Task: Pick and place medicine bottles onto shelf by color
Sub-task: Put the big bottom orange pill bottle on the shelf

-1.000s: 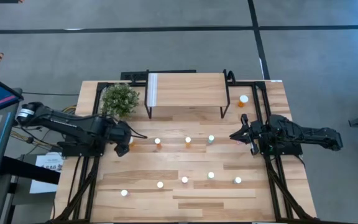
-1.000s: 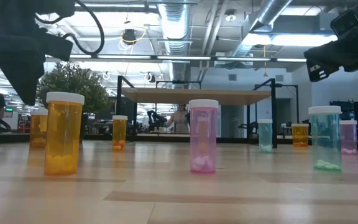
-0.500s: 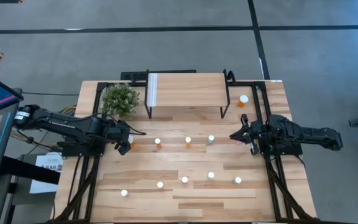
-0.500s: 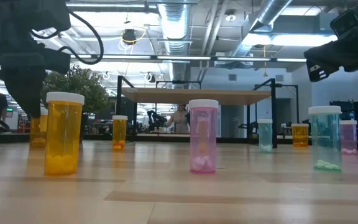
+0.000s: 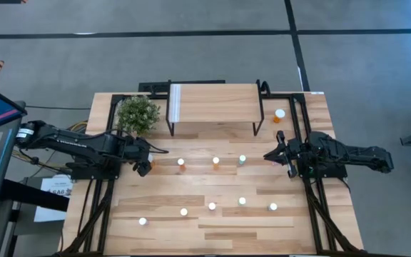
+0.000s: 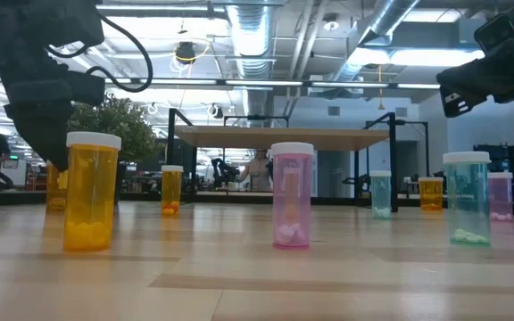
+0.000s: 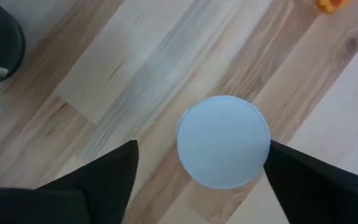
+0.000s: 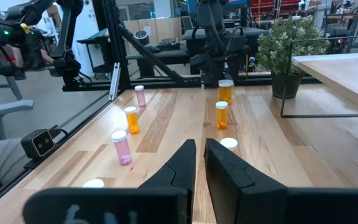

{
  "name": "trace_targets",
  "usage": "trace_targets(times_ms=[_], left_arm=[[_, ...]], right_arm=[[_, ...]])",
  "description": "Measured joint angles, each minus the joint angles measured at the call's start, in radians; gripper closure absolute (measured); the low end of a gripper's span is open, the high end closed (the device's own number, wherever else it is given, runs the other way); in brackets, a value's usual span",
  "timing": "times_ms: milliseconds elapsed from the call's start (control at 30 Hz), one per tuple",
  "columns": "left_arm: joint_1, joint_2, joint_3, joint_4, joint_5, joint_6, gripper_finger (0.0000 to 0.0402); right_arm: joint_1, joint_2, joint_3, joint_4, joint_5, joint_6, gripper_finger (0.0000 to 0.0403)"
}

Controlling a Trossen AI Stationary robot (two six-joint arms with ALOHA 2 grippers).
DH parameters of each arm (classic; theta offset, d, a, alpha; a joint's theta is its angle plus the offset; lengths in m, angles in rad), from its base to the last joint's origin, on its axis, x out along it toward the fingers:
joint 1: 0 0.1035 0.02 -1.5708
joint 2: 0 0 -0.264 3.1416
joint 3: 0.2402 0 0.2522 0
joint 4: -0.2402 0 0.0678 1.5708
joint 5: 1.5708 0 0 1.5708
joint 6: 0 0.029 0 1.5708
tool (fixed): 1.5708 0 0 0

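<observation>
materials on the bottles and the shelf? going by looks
Medicine bottles, e.g. the orange one: likely translucent tinted plastic, glossy, contents visible through the wall; caps opaque matte white. Shelf: light wood top with visible grain, thin black legs, probably metal.

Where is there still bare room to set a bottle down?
The shelf top is bare end to end. A free strip of table lies between the two bottle rows. Crowded: the far row, where the left gripper straddles an orange bottle.

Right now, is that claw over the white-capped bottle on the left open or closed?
Open. The left end effector has its two dark fingers spread either side of the bottle, not touching its cap.
</observation>
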Motion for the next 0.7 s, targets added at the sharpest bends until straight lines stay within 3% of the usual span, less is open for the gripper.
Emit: trace_targets(times_ms=[400, 700], left_arm=[[0.0, 0.0, 0.025, -0.004, 0.048, -0.001, 0.0214], [0.0, 0.0, 0.189, -0.03, 0.035, 0.058, 0.0219]], right_arm=[[0.0, 0.0, 0.0, 0.0, 0.0, 0.0, 0.0342], [0.0, 0.0, 0.0, 0.0, 0.0, 0.0, 0.0342]])
